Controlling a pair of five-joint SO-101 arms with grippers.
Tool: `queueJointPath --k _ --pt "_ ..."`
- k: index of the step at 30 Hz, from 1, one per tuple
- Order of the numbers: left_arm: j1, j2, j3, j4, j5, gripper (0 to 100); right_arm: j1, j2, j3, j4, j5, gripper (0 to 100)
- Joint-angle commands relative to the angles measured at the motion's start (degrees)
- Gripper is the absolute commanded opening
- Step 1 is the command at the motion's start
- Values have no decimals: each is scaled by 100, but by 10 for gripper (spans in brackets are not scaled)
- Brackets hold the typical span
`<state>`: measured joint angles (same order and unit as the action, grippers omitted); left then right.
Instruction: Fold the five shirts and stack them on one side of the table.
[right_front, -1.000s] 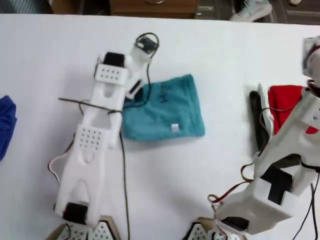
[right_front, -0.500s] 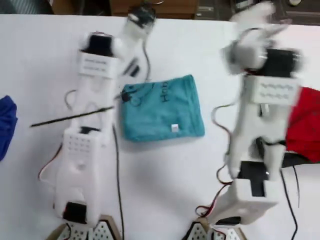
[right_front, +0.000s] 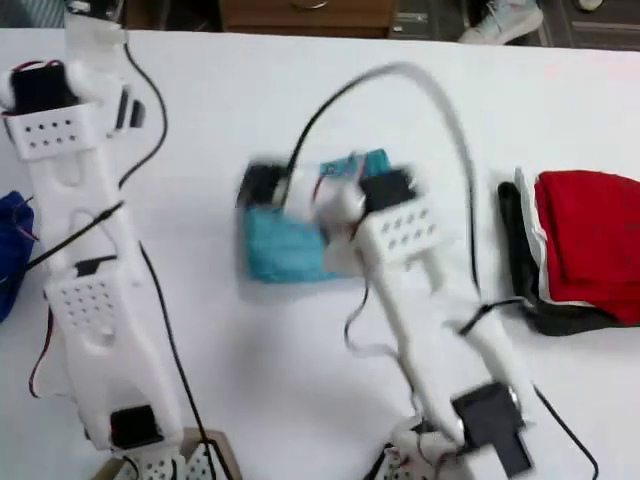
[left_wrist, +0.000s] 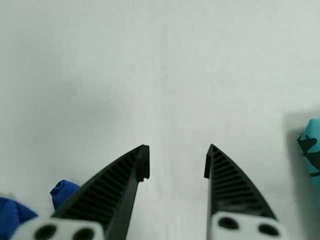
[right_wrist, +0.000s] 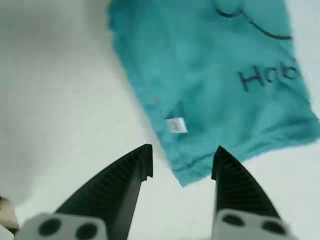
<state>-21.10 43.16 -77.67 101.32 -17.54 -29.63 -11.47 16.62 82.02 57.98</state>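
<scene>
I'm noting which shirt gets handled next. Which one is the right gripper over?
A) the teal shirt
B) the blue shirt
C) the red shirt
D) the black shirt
A: in the right wrist view, the right gripper is open directly above a corner of the teal shirt.

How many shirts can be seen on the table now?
5: blue shirt at the left edge, teal shirt in the middle, red shirt on a white shirt and a black shirt at the right. That stack may hide more.
</scene>
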Motion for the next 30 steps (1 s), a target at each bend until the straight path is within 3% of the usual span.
queueJointPath --k 1,5,12,18,25,30 --pt "-281 -431 -13 97 44 203 -558 -479 1653 -1033 290 205" --pt "-563 -422 -4 97 18 203 -1051 -22 2295 -1824 308 204" --pt "-756 -448 576 97 9 203 -963 1631 1582 -2598 747 204" --pt "-853 -431 901 53 0 203 -1121 2044 879 -1754 756 204" --pt "-853 -431 901 -26 -9 203 -1112 998 308 -734 756 204" --pt "-853 -431 901 -26 -9 203 -1121 716 325 -611 756 204"
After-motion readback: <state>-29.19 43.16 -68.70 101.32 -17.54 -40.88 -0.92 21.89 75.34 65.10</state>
